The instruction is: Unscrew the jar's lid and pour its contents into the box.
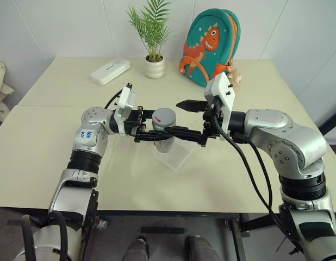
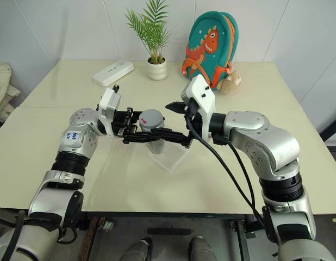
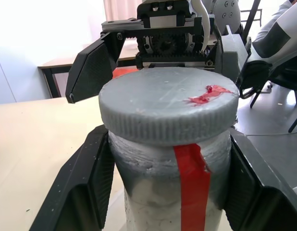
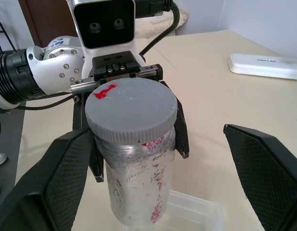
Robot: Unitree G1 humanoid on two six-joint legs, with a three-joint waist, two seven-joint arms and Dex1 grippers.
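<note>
Left gripper (image 1: 153,132) is clamped on the jar (image 1: 166,137), one black finger on each side of the clear body just below the lid (image 1: 166,116). Jar is upright, held above the table (image 1: 59,141), lid still screwed on; a red smear marks the grey top. The left forearm comes in from the left, level, gripper pointing right.

Right gripper (image 4: 153,168) is spread wide. Its two fingers (image 4: 264,168) stand on either side of the jar at lid height, with a clear gap between pad and lid only on the right side of the right wrist view; no contact visible. The right arm reaches in from the right, level, pointing toward the left gripper, so the two grippers face each other across the jar.

The box (image 1: 174,156) sits on the table directly below and slightly near-right of the jar, its near corner pointing toward the table's near edge. Jar bottom appears to hang just above the box rim, though the head views do not settle whether they touch. The contents cannot be made out through the scuffed wall.

Room: open tabletop to the left, right and near side of the box. Far side holds a white case (image 1: 110,71) far left, plant pot (image 1: 155,67) centre, backpack (image 1: 210,48) far right, all well apart from the grippers.
</note>
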